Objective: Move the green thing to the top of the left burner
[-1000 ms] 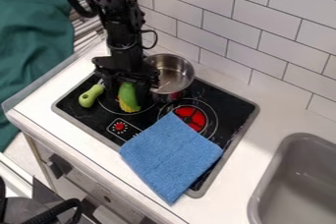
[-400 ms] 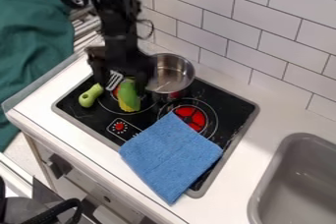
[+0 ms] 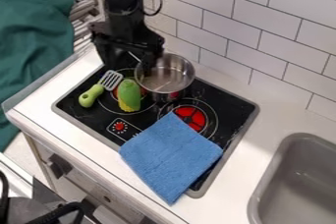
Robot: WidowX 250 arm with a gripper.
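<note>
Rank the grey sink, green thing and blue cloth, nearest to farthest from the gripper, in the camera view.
1. Green thing: on the left burner, below the gripper.
2. Blue cloth: across the stove and counter.
3. Grey sink: at picture right.

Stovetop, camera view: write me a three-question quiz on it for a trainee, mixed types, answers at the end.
1. True or false: the blue cloth overlaps part of the burner with the bright red centre.

2. Multiple choice: where is the green thing with the yellow lower end?
a) in the sink
b) on the left burner
c) under the cloth

3. Fill in the blank: the handle of the slotted spatula is ____ in colour.

Key: 1. true; 2. b; 3. green
</note>
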